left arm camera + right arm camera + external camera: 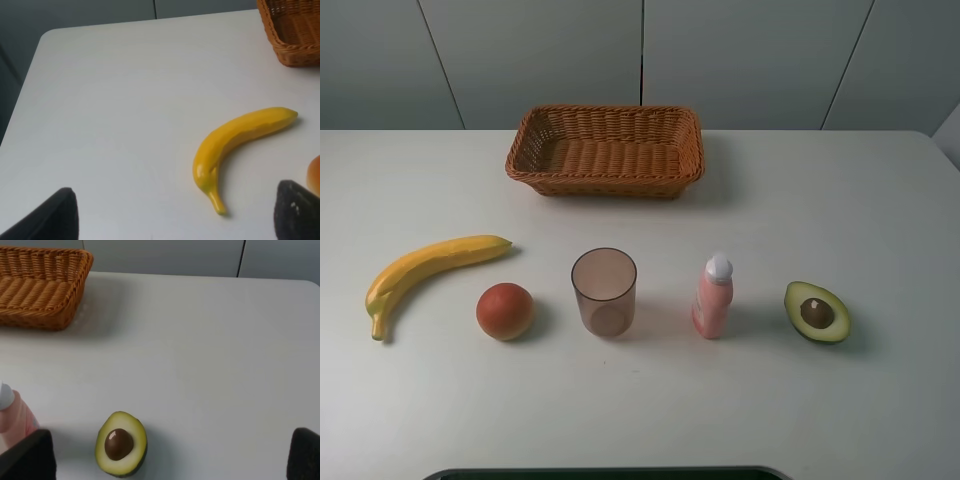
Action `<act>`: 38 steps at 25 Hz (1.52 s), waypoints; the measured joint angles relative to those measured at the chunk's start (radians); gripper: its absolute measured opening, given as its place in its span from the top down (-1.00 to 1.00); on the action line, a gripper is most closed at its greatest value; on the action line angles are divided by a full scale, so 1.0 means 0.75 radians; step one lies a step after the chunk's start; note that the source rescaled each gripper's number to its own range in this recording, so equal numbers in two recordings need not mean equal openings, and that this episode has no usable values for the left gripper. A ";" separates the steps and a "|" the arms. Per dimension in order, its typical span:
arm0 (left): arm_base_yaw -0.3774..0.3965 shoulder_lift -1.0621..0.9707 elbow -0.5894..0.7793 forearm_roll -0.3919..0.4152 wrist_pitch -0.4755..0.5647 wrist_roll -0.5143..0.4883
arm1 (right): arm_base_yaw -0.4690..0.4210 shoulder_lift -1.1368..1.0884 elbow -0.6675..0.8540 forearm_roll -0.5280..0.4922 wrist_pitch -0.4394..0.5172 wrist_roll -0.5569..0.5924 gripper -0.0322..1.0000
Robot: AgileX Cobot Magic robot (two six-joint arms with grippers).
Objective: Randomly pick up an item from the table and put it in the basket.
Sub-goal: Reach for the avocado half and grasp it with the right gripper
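Left pincer (175, 220) shut, low by banana (235, 145), right pincer (167, 457) apart, low by avocado (121, 444)

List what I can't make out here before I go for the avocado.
Exterior high: both arms out of frame.
Left wrist: orange fruit cut by the frame edge; basket cropped to one corner.
Right wrist: pink bottle cut by the edge, base behind the jaws.

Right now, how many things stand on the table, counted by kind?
Fruit: 3 (banana, round orange-red fruit, halved avocado)
Cup: 1
Bottle: 1
Basket: 1
Total: 6
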 joint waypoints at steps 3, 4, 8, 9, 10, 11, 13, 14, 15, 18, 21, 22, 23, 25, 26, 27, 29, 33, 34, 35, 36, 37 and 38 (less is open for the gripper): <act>0.000 0.000 0.000 0.000 0.000 0.000 | 0.000 0.000 0.000 0.000 0.000 0.000 -0.99; 0.000 0.000 0.000 0.000 0.000 0.000 | 0.000 0.000 0.000 0.000 0.000 0.000 -0.99; 0.000 0.000 0.000 0.000 0.000 0.000 | 0.000 0.000 0.000 0.000 0.000 0.000 -0.99; 0.000 0.000 0.000 0.000 0.000 0.000 | 0.000 0.000 0.000 0.000 0.000 0.000 -0.99; 0.000 0.000 0.000 0.000 0.000 0.000 | 0.000 0.000 0.000 0.000 0.000 0.000 -0.99; 0.000 0.000 0.000 0.000 0.000 0.000 | 0.000 0.000 0.000 0.000 0.000 0.000 -0.99; 0.000 0.000 0.000 0.000 0.000 0.000 | 0.000 0.000 0.000 0.000 0.000 0.000 -0.99; 0.000 0.000 0.000 0.000 0.000 0.000 | 0.000 0.000 0.000 0.000 0.000 0.000 -0.99; 0.000 0.000 0.000 0.000 0.000 0.000 | 0.000 0.000 0.000 0.000 0.000 0.000 -0.99; 0.000 0.000 0.000 0.000 0.000 0.000 | 0.000 0.000 0.000 0.000 0.000 0.000 -1.00; 0.000 0.000 0.000 0.000 0.000 0.000 | 0.000 0.000 0.000 0.000 0.000 0.000 -1.00; 0.000 0.000 0.000 0.000 0.000 0.000 | 0.000 0.000 0.000 0.000 0.000 0.000 -1.00; 0.000 0.000 0.000 0.000 0.000 0.000 | 0.000 0.000 0.000 0.000 0.000 0.000 -1.00; 0.000 0.000 0.000 0.000 0.000 0.000 | 0.000 0.000 0.000 -0.014 0.000 0.000 -1.00; 0.000 0.000 0.000 0.000 0.000 0.000 | 0.000 0.000 0.000 -0.043 0.000 0.000 -1.00; 0.000 0.000 0.000 0.000 0.000 0.000 | 0.000 0.000 0.000 -0.066 0.000 0.000 -1.00; 0.000 0.000 0.000 0.000 0.000 0.000 | 0.000 0.000 0.000 -0.099 0.000 0.000 -1.00; 0.000 0.000 0.000 0.000 0.000 0.002 | 0.000 0.000 -0.003 -0.148 -0.039 0.000 -1.00; 0.000 0.000 0.000 0.000 0.000 0.002 | 0.000 0.000 -0.014 -0.162 -0.065 0.000 -1.00; 0.000 0.000 0.000 0.000 0.000 0.002 | 0.000 0.000 -0.028 -0.178 -0.090 0.000 -1.00; 0.000 0.000 0.000 0.000 0.000 0.002 | 0.000 0.017 -0.051 -0.188 -0.103 0.000 -1.00; 0.000 0.000 0.000 0.000 0.000 0.002 | 0.000 0.057 -0.082 -0.200 -0.113 0.000 -1.00; 0.000 0.000 0.000 0.000 0.000 0.002 | 0.000 0.120 -0.113 -0.211 -0.119 -0.003 -1.00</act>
